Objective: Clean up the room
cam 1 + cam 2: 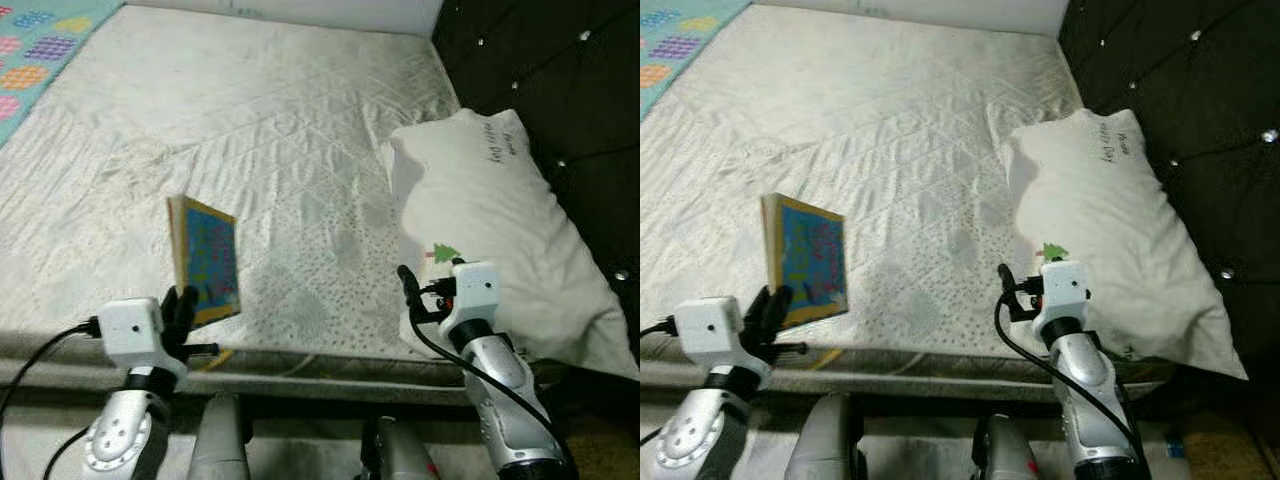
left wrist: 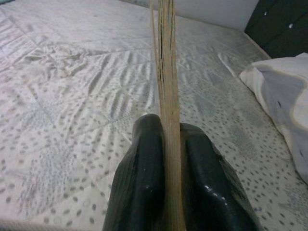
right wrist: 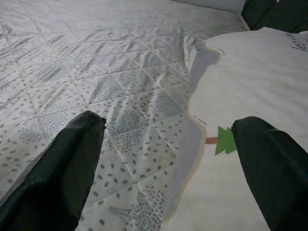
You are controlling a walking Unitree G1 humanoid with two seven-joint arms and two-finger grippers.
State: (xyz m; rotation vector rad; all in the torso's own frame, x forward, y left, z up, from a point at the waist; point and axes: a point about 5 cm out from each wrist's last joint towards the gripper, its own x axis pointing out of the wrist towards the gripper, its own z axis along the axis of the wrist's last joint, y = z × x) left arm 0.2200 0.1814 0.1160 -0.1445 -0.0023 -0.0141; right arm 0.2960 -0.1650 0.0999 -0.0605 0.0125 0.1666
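Left wrist view: left gripper clenches upright book; right wrist view: right gripper spread over pillow.

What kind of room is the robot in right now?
Most likely a bedroom. A bare quilted mattress lies before the robot, with a white pillow against a dark tufted headboard. The left gripper holds a thin book upright above the mattress.
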